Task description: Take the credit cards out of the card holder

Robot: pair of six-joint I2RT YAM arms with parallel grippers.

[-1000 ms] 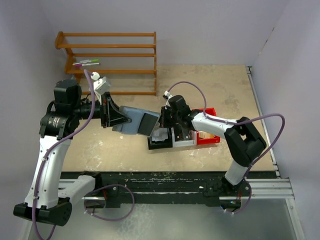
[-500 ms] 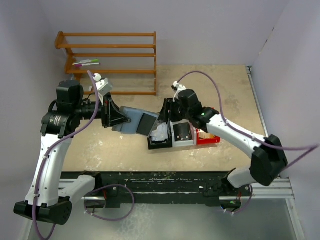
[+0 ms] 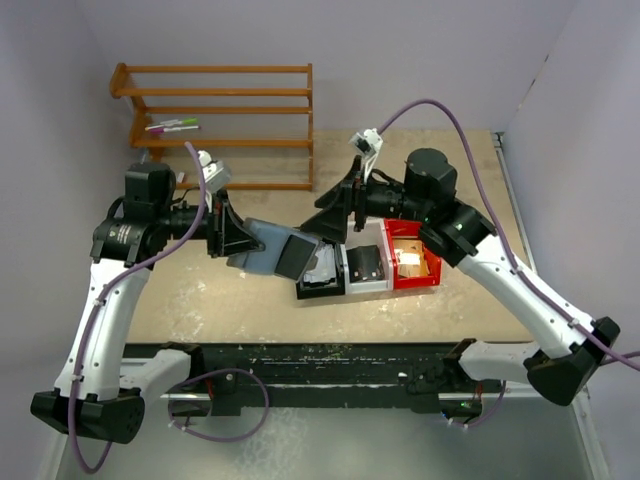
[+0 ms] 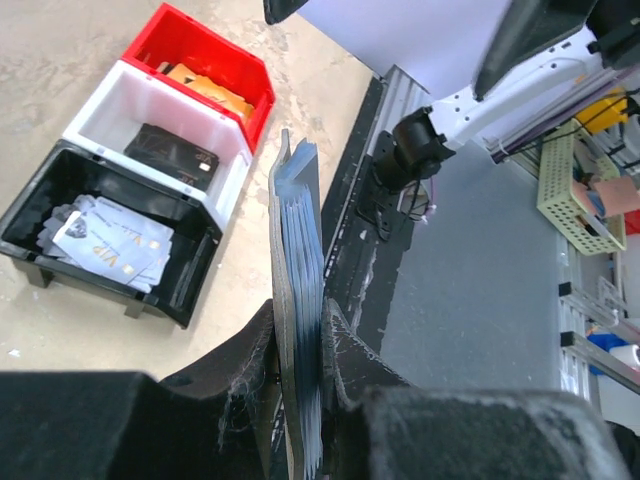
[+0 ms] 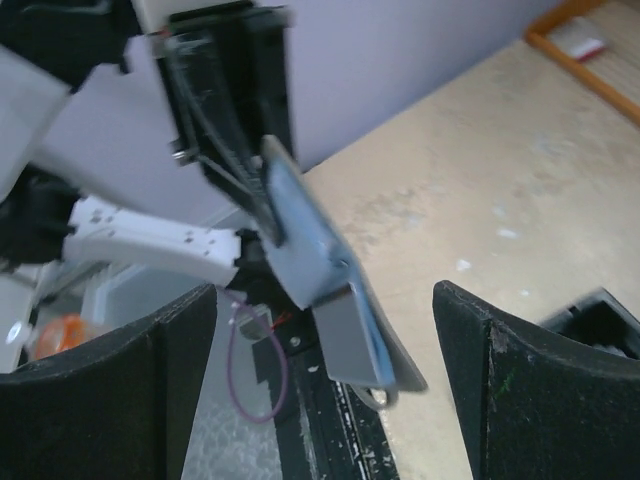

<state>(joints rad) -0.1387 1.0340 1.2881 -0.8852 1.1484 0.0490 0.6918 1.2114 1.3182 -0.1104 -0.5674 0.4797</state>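
Note:
My left gripper [image 3: 243, 240] is shut on one end of the blue-grey card holder [image 3: 264, 243] and holds it in the air, left of the bins. In the left wrist view the card holder [image 4: 298, 250] stands edge-on between the jaws of the left gripper [image 4: 300, 340]. My right gripper [image 3: 320, 224] hangs open just right of the holder's dark pocket panel [image 3: 294, 255], with nothing in it. The right wrist view shows the holder [image 5: 305, 235] ahead of the right gripper [image 5: 325, 292]. A tan-gold credit card [image 4: 212, 90], a black one [image 4: 172, 152] and pale ones [image 4: 105, 245] lie in the bins.
Three small bins stand in a row on the table: black [image 3: 318, 290], white [image 3: 366, 283] and red [image 3: 432, 268]. A wooden rack [image 3: 225, 125] with pens on it stands at the back left. The table's near edge runs along a black rail [image 3: 330, 365].
My right gripper has opened and risen from over the bins, its arm swinging up and to the right. It now faces the card holder. The left arm has hardly moved.

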